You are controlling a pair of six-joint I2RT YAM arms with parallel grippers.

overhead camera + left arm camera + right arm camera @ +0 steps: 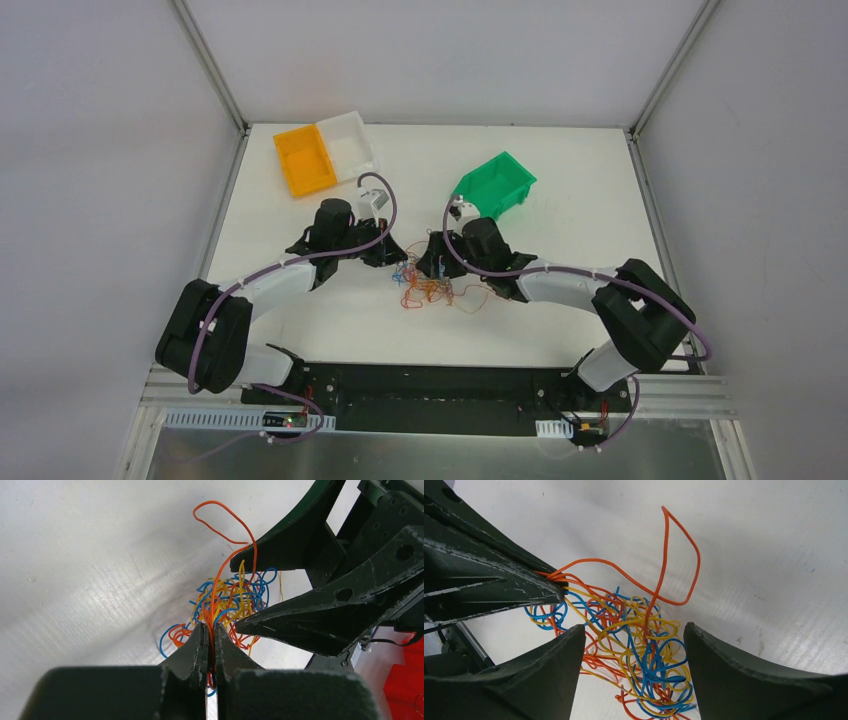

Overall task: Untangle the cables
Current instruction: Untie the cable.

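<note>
I see the cables (440, 290), a curly clump of orange, blue and yellow strands, lying at the middle of the white desk (580, 190) between both arms. The left fingers (205, 642) are pinched shut on several strands at the clump's edge. The right fingers (566, 657) stand wide apart over it, holding nothing. Untangling looks barely begun: no strand lies separate. I find no readable writing.
</note>
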